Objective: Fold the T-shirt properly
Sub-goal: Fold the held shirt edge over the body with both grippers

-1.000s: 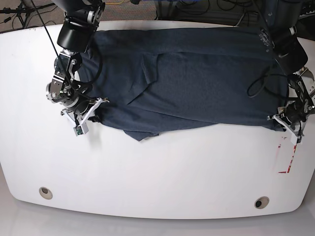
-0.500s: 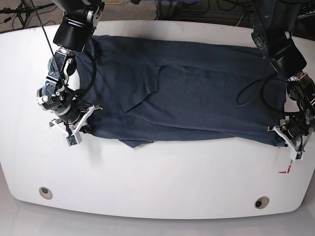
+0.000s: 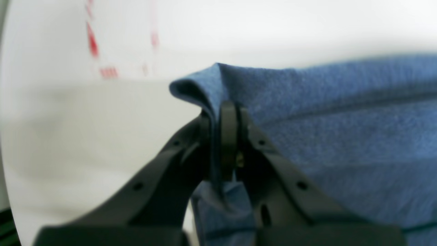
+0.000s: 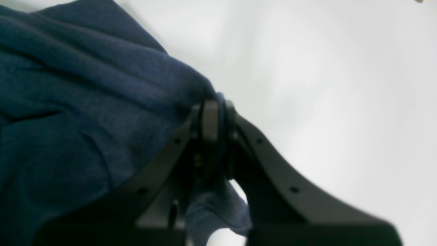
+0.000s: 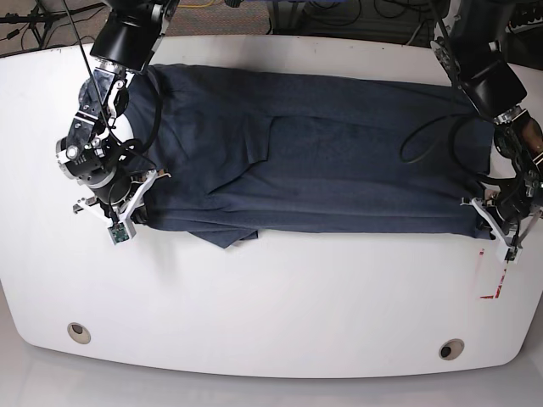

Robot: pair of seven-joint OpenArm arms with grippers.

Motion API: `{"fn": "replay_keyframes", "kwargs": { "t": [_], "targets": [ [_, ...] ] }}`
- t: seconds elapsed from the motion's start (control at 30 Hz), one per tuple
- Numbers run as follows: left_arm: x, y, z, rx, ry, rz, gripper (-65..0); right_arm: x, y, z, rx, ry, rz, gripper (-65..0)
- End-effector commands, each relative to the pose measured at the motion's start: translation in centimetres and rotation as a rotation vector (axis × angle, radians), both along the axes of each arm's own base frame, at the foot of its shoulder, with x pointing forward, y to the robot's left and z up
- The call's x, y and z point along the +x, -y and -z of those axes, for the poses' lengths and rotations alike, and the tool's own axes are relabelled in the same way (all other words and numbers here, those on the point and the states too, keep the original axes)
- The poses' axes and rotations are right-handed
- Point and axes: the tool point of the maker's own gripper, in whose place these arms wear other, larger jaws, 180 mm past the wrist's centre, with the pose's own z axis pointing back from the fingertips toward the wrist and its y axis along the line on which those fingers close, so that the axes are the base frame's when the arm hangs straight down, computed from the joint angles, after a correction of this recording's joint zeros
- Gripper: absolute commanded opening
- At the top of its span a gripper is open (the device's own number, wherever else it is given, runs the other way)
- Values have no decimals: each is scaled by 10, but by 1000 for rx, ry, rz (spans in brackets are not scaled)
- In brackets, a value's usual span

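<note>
On the left of the base view, the right gripper (image 5: pixel 136 222) is seen with its black jaws pressed tight on a corner of the T-shirt (image 5: pixel 314 170). A small fold of soft, fuzzy cloth is pinched between the 2 flat fingers (image 4: pixel 210 123). The shirt is spread long and flat across the white table (image 5: pixel 271 305), from one gripper to the other. Its cloth is dark blue and a little speckled. A few creases and a pointed flap (image 5: pixel 225 237) are seen along its near edge. On the right, the left gripper (image 5: pixel 490 227) is clamped on the other corner, with a rolled lip of cloth (image 3: pixel 191 89) sticking out past the tips. Red marks (image 5: pixel 496 284) are painted on the smooth table just beside that gripper. 2 round holes (image 5: pixel 78 331) are set near the table's front edge.
</note>
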Motion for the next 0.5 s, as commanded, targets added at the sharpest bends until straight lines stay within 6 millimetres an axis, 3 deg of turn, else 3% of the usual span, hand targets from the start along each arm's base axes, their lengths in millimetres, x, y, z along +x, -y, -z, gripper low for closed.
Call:
{"fn": "replay_keyframes", "kwargs": {
  "t": [0.0,0.47],
  "targets": [
    [5,-19,-32,64,82,-4,-639,0,3,-19,-24,56,-3,-650],
    [-31,-33,-21,118,49,-32,-639,-47,-1,-9,-73,9,-18,-650]
  ]
}}
